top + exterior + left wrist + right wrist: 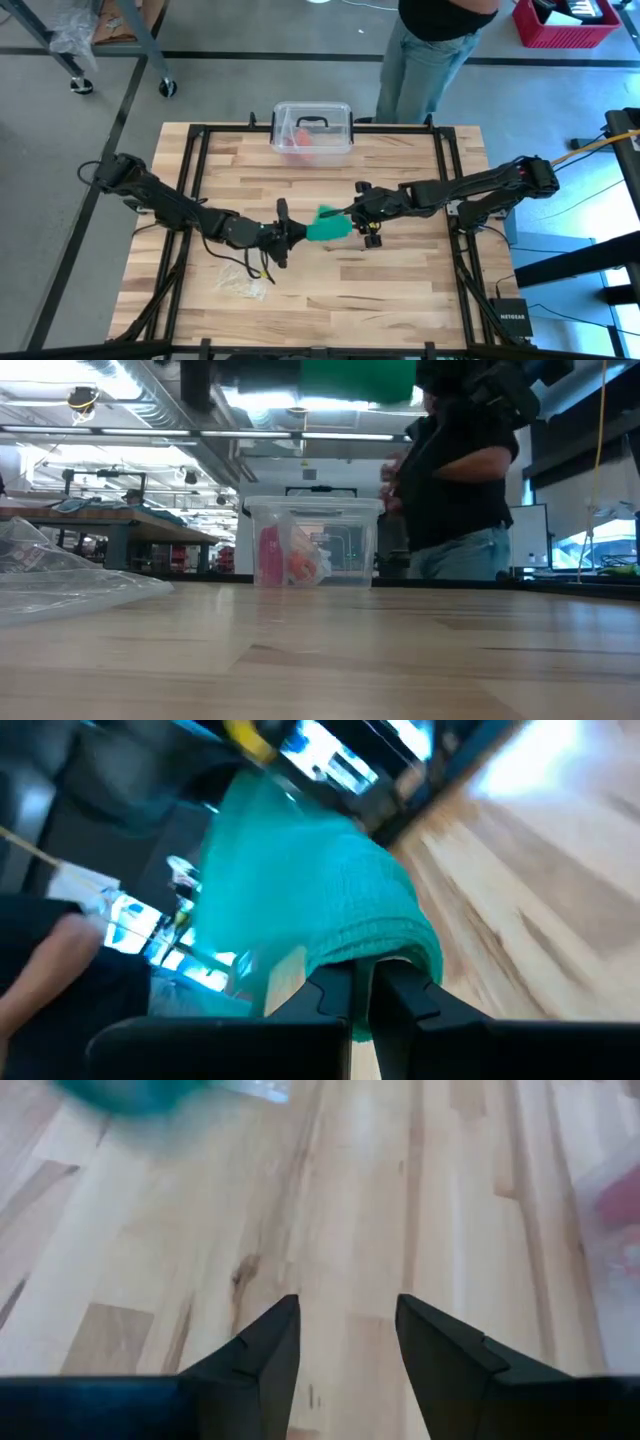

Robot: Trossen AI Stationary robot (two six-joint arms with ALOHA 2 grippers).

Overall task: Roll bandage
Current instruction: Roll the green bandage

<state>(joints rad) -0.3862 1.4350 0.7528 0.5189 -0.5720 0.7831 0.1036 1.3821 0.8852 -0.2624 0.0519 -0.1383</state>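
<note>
- Bandage [328, 226]: green cloth, bunched, held up off the desk [400, 290] near its middle, between the two grippers. In the low view it shows only as a green patch at the upper edge of the picture [357, 378], well above the wood.
- Left gripper [300, 234]: reaches in from the left side of the desk; fingers [335, 995] pressed together, pinching a fold of the bandage [310, 890]. The cloth drapes over and past the fingertips in the left wrist view.
- Right gripper [362, 212]: comes in from the right side, just beside the bandage's other edge. Fingers [265, 1345] spread, with bare wood showing in the gap between them; nothing is held there. A blurred bit of green [130, 1094] sits ahead of them, apart from the tips.
- Clear plastic box [312, 128] with a black handle: at the far edge of the desk, centre, well apart from both grippers. Pink and orange contents show through its wall in the low view [312, 542].
- Thin clear plastic wrapper [242, 282]: lies flat on the desk, on the near left, below the left arm; in the low view it is crumpled at the left edge [60, 580].
- Person [432, 45]: stands on the floor beyond the far edge of the desk, dark top and jeans, behind the box in the low view [455, 480].
</note>
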